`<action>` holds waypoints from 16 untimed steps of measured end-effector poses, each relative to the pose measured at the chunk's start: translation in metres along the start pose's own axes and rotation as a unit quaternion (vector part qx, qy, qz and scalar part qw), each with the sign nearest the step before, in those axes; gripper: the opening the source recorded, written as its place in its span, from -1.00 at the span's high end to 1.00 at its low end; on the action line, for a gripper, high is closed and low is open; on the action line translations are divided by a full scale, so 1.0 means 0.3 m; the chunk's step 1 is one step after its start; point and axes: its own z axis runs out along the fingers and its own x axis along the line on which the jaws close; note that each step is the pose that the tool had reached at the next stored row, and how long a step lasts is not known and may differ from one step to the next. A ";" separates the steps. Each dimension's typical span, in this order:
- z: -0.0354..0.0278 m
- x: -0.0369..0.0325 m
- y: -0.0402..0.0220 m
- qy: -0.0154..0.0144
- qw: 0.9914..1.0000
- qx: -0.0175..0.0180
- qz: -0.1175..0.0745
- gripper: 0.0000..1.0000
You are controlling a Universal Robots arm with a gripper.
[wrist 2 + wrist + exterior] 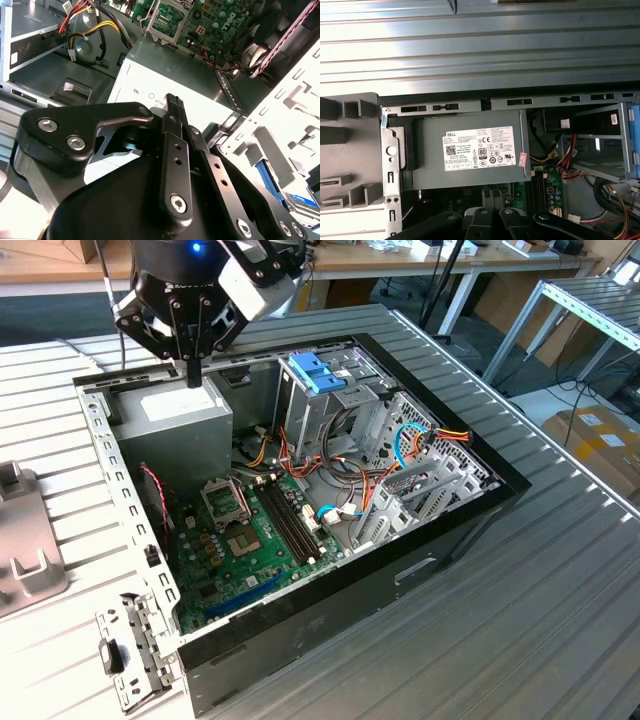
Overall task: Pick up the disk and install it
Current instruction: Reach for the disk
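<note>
Beside the power supply box [470, 150], just past the case's side wall [280, 125], lies what looks like the disk [299, 199]: a flat grey thing with a pale label and a blue strip along its edge. Just a corner of it peeks out, so I am not sure. Nothing holds it. The gripper [192, 368] hangs right above the power supply box, tips pointing down. Its jaws are pressed together with nothing between them. On the far side of the power supply box from the disk stands the drive cage [335, 415] with blue tabs [315, 372], and its slot looks empty. So I think the job is at its start: the disk is not picked up yet. To grab it, the jaws must open and come down around the disk, clear of the side wall.
</note>
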 end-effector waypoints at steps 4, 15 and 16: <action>0.000 0.004 0.000 0.000 1.000 0.000 0.000 0.79; 0.000 0.012 -0.001 0.000 1.000 0.000 0.000 0.79; 0.000 0.013 -0.001 0.000 1.000 0.000 0.000 0.79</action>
